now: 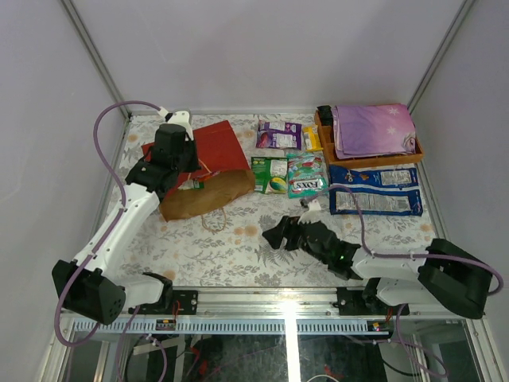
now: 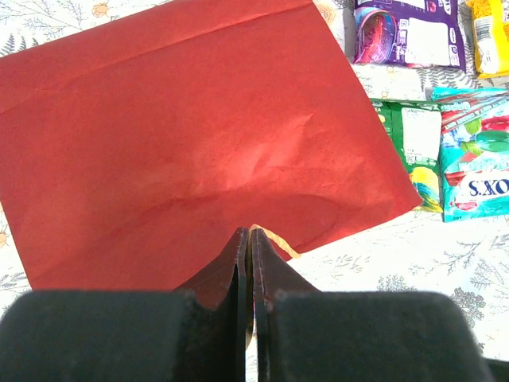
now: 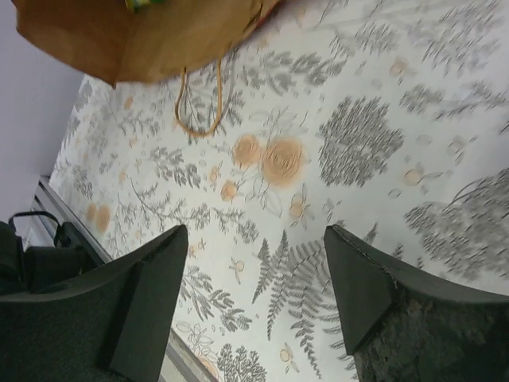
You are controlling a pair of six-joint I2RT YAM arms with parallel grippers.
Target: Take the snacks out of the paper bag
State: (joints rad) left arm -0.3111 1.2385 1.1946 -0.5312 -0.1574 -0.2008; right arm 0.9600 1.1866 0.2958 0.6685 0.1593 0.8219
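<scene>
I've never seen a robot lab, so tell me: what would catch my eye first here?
The big red paper bag lies at the left of the flowered tablecloth, pinched in the left arm's shut jaws. To its right, glossy snack packets in purple, green, teal and blue-and-white form a bright cluster. The right arm's jaws hang open over the cloth, nearer the front.

Everything in view, by number
One red paper bag (image 1: 215, 147); five small packets (image 1: 278, 134) — purple, yellow (image 1: 312, 138), teal (image 1: 307, 177), green (image 1: 269, 173), another green (image 1: 191, 185); two long blue-and-white packs (image 1: 374, 176) (image 1: 375, 201); one wooden tray (image 1: 370, 162); one folded purple cloth (image 1: 374, 130).
</scene>
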